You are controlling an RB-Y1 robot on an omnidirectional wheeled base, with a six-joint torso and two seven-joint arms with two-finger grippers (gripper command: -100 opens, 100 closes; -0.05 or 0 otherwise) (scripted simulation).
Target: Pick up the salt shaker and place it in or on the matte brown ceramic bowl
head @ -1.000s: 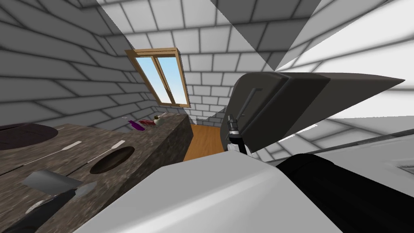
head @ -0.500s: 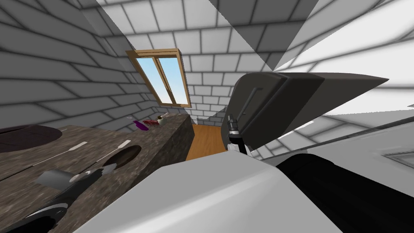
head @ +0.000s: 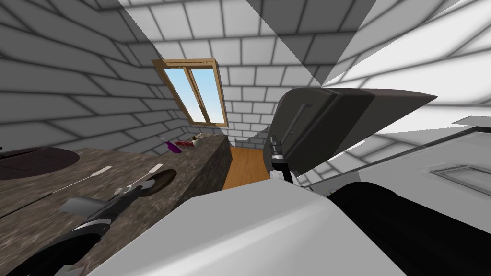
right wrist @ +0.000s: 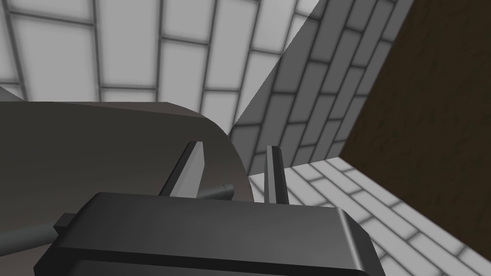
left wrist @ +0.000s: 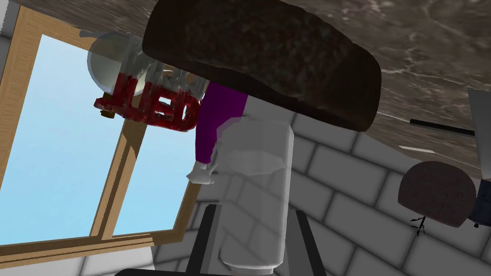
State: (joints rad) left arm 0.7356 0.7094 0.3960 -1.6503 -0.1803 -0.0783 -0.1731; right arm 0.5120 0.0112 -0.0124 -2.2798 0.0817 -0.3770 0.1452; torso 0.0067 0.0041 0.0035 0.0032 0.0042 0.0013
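A translucent pale salt shaker stands between my left gripper's fingers, which press its sides. Just beyond it lies the dark brown bowl, close ahead of the shaker's far end. In the head view the left gripper hovers over the mottled brown counter, right at the bowl's near rim. My right gripper stands open with nothing between its fingers, held up beside a dark fridge.
A purple item and a red-marked glass item sit at the counter's far end below a window. White-handled utensils, a grey blade and a large dark round thing lie on the counter. Orange floor runs past its end.
My left arm has reached forward along the counter, bringing the shaker from well short of the bowl up to its rim. The head camera has shifted slightly. The right arm stays put.
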